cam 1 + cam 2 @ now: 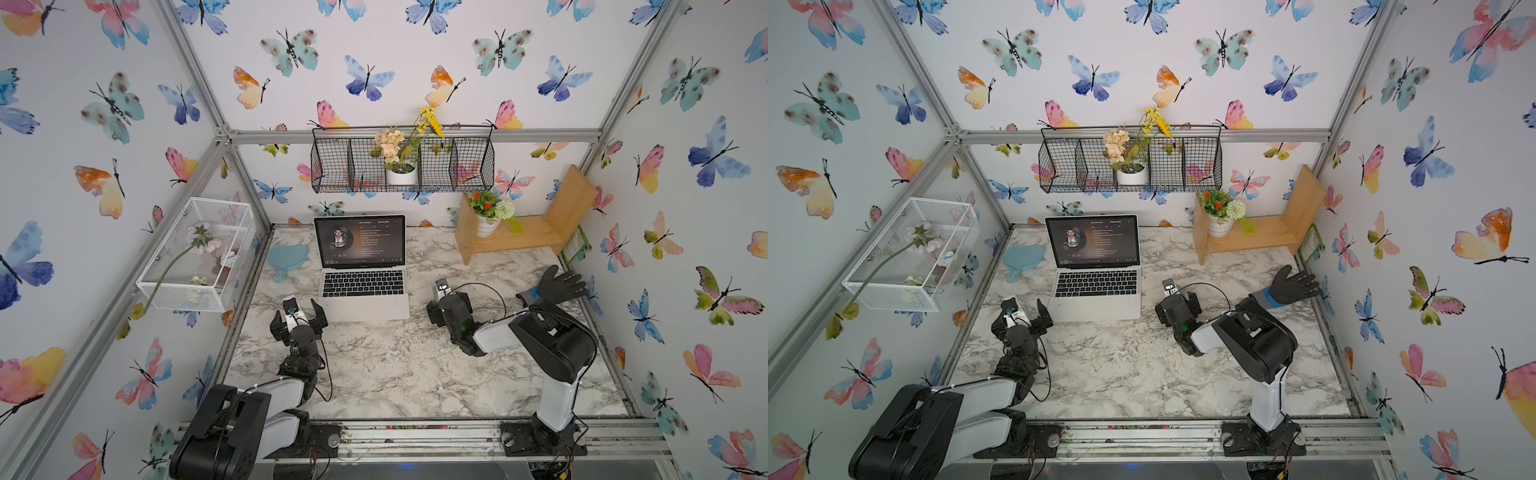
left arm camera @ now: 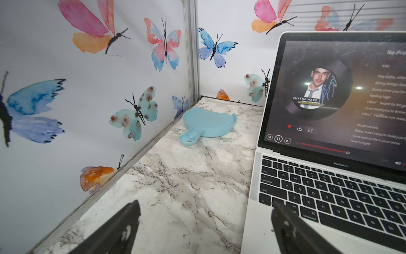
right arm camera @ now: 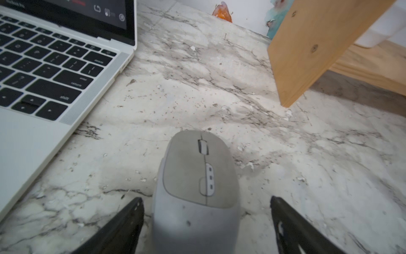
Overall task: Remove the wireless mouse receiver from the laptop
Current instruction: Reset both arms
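The silver laptop stands open at the back middle of the marble table, screen lit. The wireless mouse receiver does not show in any view. My left gripper is open at the laptop's front left corner, one finger by the laptop's edge and the other over bare table. To the right of the laptop my right gripper is open. Its jaws stand either side of a grey mouse with a gap on each side. The laptop's right edge lies beside the mouse.
A light blue handled dish lies left of the laptop near the wall. A wooden shelf with a flower pot stands at the back right, and a black glove lies by the right wall. A white wire basket hangs on the left wall.
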`<state>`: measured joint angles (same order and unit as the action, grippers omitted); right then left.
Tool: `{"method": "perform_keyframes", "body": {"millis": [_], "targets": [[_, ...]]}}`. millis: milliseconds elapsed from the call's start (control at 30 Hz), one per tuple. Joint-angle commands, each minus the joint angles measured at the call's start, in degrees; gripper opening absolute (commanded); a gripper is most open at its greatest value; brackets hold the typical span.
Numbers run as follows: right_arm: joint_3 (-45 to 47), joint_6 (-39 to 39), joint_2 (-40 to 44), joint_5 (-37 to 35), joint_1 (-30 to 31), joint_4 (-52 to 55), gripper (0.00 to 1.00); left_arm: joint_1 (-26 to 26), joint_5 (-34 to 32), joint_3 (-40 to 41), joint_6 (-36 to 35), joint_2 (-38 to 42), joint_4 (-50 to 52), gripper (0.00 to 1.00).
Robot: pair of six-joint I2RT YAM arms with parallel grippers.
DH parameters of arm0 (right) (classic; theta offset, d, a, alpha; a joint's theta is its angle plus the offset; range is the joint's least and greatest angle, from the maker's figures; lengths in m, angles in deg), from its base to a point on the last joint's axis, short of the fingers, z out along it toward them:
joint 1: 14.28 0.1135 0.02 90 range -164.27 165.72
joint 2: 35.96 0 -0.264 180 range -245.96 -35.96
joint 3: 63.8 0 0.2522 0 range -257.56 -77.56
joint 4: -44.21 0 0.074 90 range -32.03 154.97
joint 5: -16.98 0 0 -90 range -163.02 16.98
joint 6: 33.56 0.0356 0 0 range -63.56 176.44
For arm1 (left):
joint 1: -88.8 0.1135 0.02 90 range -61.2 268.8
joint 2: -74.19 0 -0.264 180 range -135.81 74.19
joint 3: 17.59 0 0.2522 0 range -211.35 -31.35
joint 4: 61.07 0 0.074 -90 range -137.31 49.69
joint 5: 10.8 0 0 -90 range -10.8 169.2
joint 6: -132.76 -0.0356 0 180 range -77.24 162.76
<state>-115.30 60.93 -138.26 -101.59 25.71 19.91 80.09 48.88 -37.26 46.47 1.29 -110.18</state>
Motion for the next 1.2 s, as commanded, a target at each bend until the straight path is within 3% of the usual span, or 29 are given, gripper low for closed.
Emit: {"method": "perform_keyframes", "body": {"millis": [0, 133, 200, 267, 367, 467, 600, 700, 867, 967, 1167], "targets": [[5.3, -0.3, 11.8, -2.0, -2.6, -0.7, 0.95, 5.2, 14.6, -1.5, 0.9, -3.8, -3.9, 0.99], [13.0, 9.2, 23.5, 10.5, -17.0, -3.3, 0.98, 6.5, 29.9, -0.4, -4.6, -6.4, -8.5, 0.99], [10.9, 10.6, 27.3, 14.0, -22.3, 4.9, 0.98, 6.4, 28.5, -0.9, -3.6, -5.6, -6.3, 0.99], [9.5, 4.2, 28.8, 8.3, -22.6, 7.4, 0.98, 6.9, 26.4, -2.2, -2.1, -6.2, -4.1, 0.99], [10.9, -5.2, 24.6, 3.9, -25.0, -0.3, 0.98, 6.9, 26.8, -6.2, -2.6, -7.5, 1.8, 0.99], [11.3, -4.6, 17.2, 6.9, -29.0, -7.3, 0.98, 6.8, 26.2, -5.8, -2.7, -7.4, 1.0, 0.99], [11.0, -6.3, 10.4, 17.1, -31.2, -11.1, 0.98, 6.7, 26.2, -6.0, -2.7, -7.5, 1.3, 0.99], [15.5, -6.2, 13.0, 22.3, -32.9, -15.8, 0.98, 6.6, 26.1, -6.0, -2.7, -7.5, 1.3, 0.99], [26.3, -5.8, 10.7, 25.9, -34.7, -39.3, 0.98, 6.6, 26.2, -6.0, -2.7, -7.4, 1.3, 0.99], [23.0, -5.9, 12.9, 26.3, -34.7, -28.3, 0.98, 6.7, 26.1, -6.0, -2.7, -7.5, 1.4, 0.99], [21.8, -5.2, 12.2, 28.4, -36.1, -27.2, 0.98, 6.6, 26.1, -6.0, -2.7, -7.5, 1.3, 0.99]]}}
